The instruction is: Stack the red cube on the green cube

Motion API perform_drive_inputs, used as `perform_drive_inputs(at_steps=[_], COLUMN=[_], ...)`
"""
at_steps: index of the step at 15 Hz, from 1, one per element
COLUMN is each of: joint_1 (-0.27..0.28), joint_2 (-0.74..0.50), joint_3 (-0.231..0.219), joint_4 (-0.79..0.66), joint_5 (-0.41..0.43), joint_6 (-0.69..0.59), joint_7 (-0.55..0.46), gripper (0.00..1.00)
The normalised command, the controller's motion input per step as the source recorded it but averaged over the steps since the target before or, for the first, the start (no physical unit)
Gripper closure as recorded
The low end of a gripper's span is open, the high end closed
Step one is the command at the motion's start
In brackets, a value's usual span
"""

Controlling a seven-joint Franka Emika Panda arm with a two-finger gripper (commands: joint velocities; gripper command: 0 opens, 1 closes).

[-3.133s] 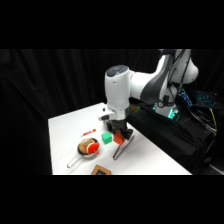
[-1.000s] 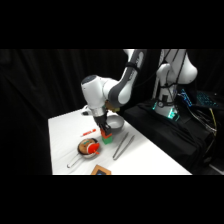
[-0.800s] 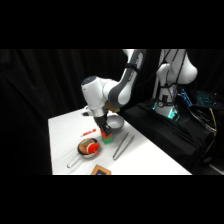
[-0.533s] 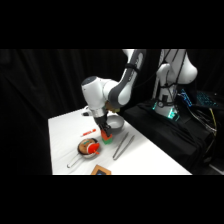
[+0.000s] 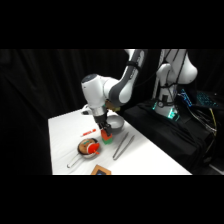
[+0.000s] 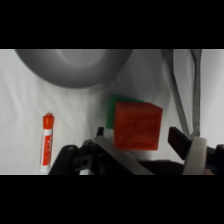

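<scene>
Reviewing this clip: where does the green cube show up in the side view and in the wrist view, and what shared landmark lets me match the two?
Side view: the green cube sits at the table's middle, directly under the red cube beneath the gripper.
Wrist view: the green cube is just right of centre, mostly hidden by the red cube; only its top and left edges show.
Shared landmark: the grey bowl right beside it.

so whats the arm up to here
The white arm's gripper has let go of the red cube, now resting on the green cube, which shows only as a green edge beneath it. This happens beside the grey bowl. A red stick and metal tongs lie nearby on the table.
</scene>
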Motion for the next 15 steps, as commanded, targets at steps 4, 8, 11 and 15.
perform_drive_inputs(at_steps=[4,8,11,15], joint_1=[0.101,0.079,0.064,0.057], joint_2=[-0.4,-0.4,-0.3,-0.22], joint_3=[-0.081,-0.069,-0.063,-0.064], joint_4=[-0.16,-0.08,0.03,0.12], joint_5=[-0.115,-0.053,0.023,0.092], joint_6=[-0.22,-0.3,-0.36,-0.38], joint_7=[0.05,0.04,0.04,0.03], gripper=[0.0,0.0,0.0,0.0])
